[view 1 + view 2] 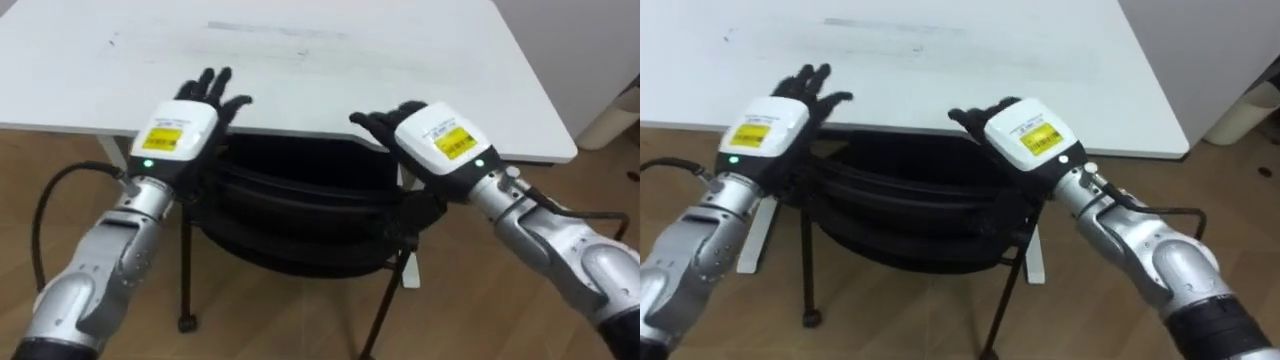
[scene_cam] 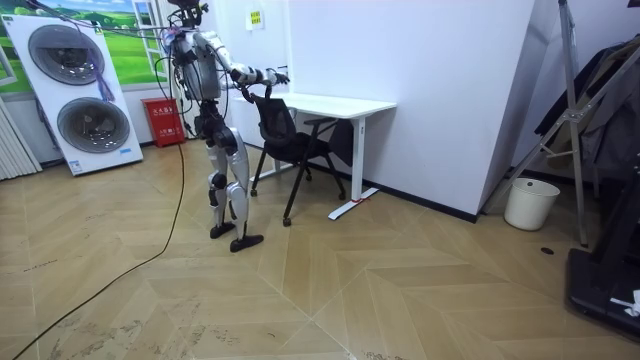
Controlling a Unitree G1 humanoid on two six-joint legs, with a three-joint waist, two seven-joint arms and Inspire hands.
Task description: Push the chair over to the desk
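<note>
A black chair (image 1: 300, 215) stands right in front of me, its seat tucked under the front edge of a white table (image 1: 300, 60). My left hand (image 1: 185, 125) moves in the air above the left top of the chair's backrest with straight fingers reaching toward the table edge. My right hand (image 1: 425, 135) moves in the air above the right top of the backrest, fingers stretched forward too. Neither hand curls round the backrest. In the room view I stand upright behind the chair (image 2: 285, 135) with both arms held out to it, the table (image 2: 340, 105) beyond.
The table's white legs (image 1: 110, 160) flank the chair. A wooden floor (image 1: 290, 310) lies below. In the room view two stacked washing machines (image 2: 85, 95) stand behind me, a white bin (image 2: 528, 203) sits by the wall, and open floor lies around.
</note>
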